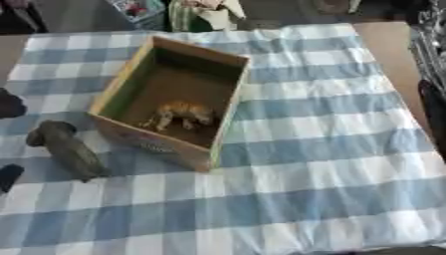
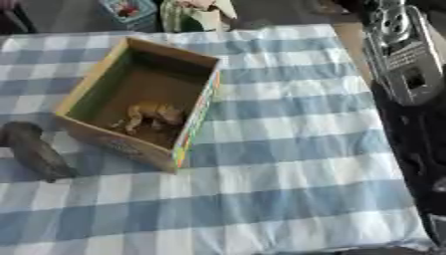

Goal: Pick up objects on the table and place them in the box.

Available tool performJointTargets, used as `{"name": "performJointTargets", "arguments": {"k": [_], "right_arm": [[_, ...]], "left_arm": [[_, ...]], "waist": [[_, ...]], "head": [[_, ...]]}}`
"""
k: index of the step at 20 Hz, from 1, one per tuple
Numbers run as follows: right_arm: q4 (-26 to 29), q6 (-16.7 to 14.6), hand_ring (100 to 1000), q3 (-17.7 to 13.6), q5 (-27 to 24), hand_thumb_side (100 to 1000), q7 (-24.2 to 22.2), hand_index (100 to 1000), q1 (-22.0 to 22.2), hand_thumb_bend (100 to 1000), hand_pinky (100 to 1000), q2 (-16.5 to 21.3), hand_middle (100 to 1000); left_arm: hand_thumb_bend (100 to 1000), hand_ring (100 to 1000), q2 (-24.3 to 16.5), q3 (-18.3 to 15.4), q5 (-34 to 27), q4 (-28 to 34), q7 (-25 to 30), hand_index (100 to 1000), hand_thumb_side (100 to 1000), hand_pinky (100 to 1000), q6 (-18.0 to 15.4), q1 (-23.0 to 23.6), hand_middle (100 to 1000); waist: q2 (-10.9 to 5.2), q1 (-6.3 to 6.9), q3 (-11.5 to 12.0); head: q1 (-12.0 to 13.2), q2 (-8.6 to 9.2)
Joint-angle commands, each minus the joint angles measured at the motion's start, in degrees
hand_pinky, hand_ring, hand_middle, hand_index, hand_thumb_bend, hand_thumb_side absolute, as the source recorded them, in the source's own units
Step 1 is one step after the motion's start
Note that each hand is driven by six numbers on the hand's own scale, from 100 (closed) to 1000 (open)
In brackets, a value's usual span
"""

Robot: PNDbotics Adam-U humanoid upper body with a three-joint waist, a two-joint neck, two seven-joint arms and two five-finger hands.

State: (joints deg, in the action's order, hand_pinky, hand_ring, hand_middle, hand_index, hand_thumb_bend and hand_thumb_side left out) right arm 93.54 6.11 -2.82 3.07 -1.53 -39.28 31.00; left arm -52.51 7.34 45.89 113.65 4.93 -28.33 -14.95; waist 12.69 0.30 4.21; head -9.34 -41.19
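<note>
At the far left edge of the left eye view we see two dark shapes, one near [image 1: 9,103] and one lower; they may belong to our left hand, but we cannot tell how its fingers stand. Just right of them a dark, stubby object with a wider head [image 1: 65,148] lies on its side on the checked cloth [image 1: 331,164] that covers the counter. It sits just beside the near left corner of the box, apart from the wall, so we judge it the next thing to lift and a short carry.

The cardboard box [image 1: 228,114] stands open-topped and askew, and a small tan animal figure [image 1: 181,114] lies on its floor near the front wall, already placed.

On the right, our silver and black right arm [image 2: 402,55] hangs over the counter's edge; its hand is not visible.
</note>
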Motion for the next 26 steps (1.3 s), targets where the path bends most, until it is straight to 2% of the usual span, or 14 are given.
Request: {"name": "performJointTargets", "arguments": {"k": [1,6,9,12,16,20,25,26], "right_arm": [[1.6,0.3,760,-0.7,-0.5,449,0.2,835,-0.6,100,799,0.8,578],[1.8,0.6,758,-0.7,-0.6,458,0.0,831,-0.6,100,798,0.4,575],[1.9,0.7,756,-0.6,-0.8,467,-0.1,829,-0.6,100,798,0.1,573],[2.0,1.0,755,-0.6,-0.9,473,-0.2,827,-0.6,100,799,0.0,572],[2.2,1.3,753,-0.6,-1.0,483,-0.3,823,-0.6,100,799,-0.2,570],[2.4,1.6,751,-0.7,-1.2,491,0.0,821,-0.8,100,798,-0.5,568],[2.5,2.0,749,-0.7,-1.4,500,0.1,819,-1.1,100,799,-0.8,565],[2.5,2.0,748,-0.7,-1.5,500,0.2,819,-1.2,100,798,-0.8,564]], "left_arm": [[235,800,-2.6,1.1,-0.3,0.9,3.3,894,646,650,-0.8,-1.7,746],[265,814,-2.3,3.1,-2.4,0.9,7.9,919,631,656,-1.4,-4.4,772],[345,839,-2.3,3.9,-3.0,0.9,10.9,952,538,680,-1.9,-5.8,807],[370,851,-2.4,4.5,-3.5,0.9,14.7,957,516,693,-2.2,-6.9,820],[367,837,-2.6,4.5,-6.2,0.9,17.7,918,524,695,-1.9,-8.2,786],[353,831,-3.0,4.9,-9.1,0.9,21.6,918,522,693,-1.6,-9.1,778],[323,810,-2.6,4.6,-12.4,0.9,24.7,923,490,677,0.1,-10.1,746],[301,804,-2.6,4.6,-12.8,0.9,25.1,915,451,669,0.7,-10.2,745]], "waist": [[-1.11,0.24,-0.1],[-1.12,0.35,-0.2],[-1.09,0.41,-0.4],[-1.01,0.47,-0.6],[-0.81,0.55,-1.1],[-0.51,0.56,-1.6],[-0.24,0.41,-2.0],[-0.18,0.38,-2.0]], "head": [[0.4,0.59],[0.7,0.63],[1.0,0.64],[1.2,0.68],[1.4,0.95],[1.9,1.34],[2.2,1.76],[2.2,1.83]]}}
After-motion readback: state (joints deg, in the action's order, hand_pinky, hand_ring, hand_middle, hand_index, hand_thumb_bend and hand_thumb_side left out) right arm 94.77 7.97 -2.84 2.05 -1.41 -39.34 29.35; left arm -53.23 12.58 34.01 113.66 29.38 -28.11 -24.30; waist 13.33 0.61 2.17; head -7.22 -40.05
